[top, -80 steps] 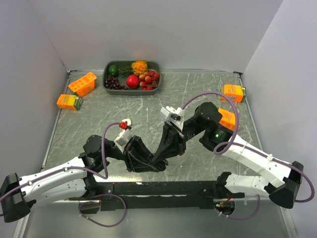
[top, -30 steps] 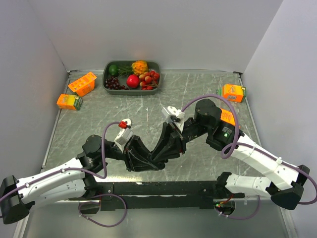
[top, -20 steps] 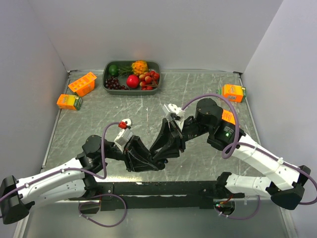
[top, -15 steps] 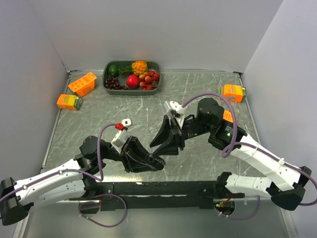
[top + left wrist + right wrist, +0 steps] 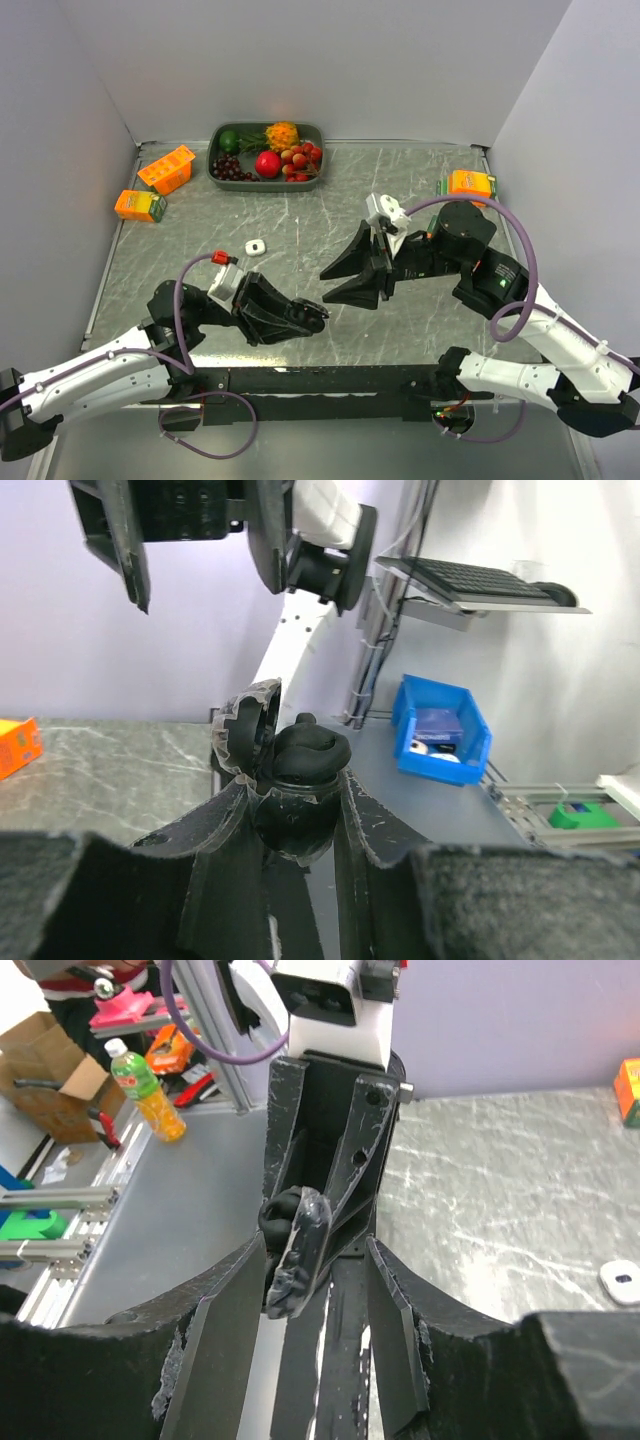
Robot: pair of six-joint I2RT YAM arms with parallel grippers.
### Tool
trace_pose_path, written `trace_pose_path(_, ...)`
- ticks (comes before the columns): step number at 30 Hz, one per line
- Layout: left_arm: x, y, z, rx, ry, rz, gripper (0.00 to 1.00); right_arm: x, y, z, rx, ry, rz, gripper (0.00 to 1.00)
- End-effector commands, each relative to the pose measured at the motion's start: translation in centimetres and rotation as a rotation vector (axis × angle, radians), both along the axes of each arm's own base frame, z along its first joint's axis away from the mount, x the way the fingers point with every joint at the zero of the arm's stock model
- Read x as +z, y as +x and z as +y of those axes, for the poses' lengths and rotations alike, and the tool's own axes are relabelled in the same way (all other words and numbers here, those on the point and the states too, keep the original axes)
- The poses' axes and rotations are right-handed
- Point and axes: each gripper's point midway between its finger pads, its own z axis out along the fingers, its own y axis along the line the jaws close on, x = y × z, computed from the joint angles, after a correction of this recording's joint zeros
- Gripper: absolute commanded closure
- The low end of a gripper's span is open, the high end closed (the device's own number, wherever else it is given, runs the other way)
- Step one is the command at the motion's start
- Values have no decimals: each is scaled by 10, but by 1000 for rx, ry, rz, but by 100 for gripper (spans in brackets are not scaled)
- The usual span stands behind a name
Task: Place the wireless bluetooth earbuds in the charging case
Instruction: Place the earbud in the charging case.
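Note:
My left gripper (image 5: 316, 316) is shut on a small round black charging case (image 5: 292, 825). Its lid (image 5: 243, 730) stands open, and a glossy black earbud (image 5: 312, 748) sits at its mouth. My right gripper (image 5: 324, 285) hangs open just right of the case, its jaws spread and nothing between them. In the right wrist view the open lid (image 5: 300, 1250) shows between my fingers, past their tips. In the left wrist view, the right fingers (image 5: 128, 550) hang above the case. A small white object (image 5: 254, 247) lies on the table behind the left gripper, and it is also in the right wrist view (image 5: 620, 1282).
A dark tray (image 5: 215, 165) of fruit stands at the back centre. Two orange cartons (image 5: 166, 168) (image 5: 140, 205) lie at the back left, and another (image 5: 470, 186) at the back right. Grey walls close in the table on three sides.
The two grippers were together at the table's centre. The right gripper has opened and drawn back to the right. The left arm has barely moved, still shut on the case.

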Motion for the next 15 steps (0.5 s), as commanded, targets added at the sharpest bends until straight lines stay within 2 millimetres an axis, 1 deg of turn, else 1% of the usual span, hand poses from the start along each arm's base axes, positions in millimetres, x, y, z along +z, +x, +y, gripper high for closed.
trace_pose_path(1,5,12,1,84,-27,-8,99,18,1,-4,-54,5,-40,48)
trace_pose_path(2,6,18,1,120,-31,2,99,19,1,-3,-76,2,-46,50)
trace_pose_path(3,4,23,1,148,-26,13,99,14,6,-1,-130,-32,-48,51)
trace_pose_path(4,6,27,2,174,-30,19,99,20,5,-2,-152,-30,-62,52)
trace_pose_path(6,6,35,3,218,-32,34,99,11,12,1,-207,-85,-64,56)
trace_pose_path(7,7,37,4,233,-36,33,99,13,12,1,-240,-93,-74,57)
trace_pose_path(8,6,39,3,242,-33,41,99,10,14,2,-265,-107,-77,59)
trace_pose_path(10,2,44,2,265,-15,56,99,8,18,2,-316,-128,-93,60)
trace_pose_path(12,-2,46,1,267,2,63,99,8,18,2,-327,-143,-123,60)
trace_pose_path(13,-7,47,-1,266,20,76,99,0,19,5,-344,-184,-130,59)
trace_pose_path(15,-11,49,-3,272,38,88,99,-4,21,7,-361,-222,-160,59)
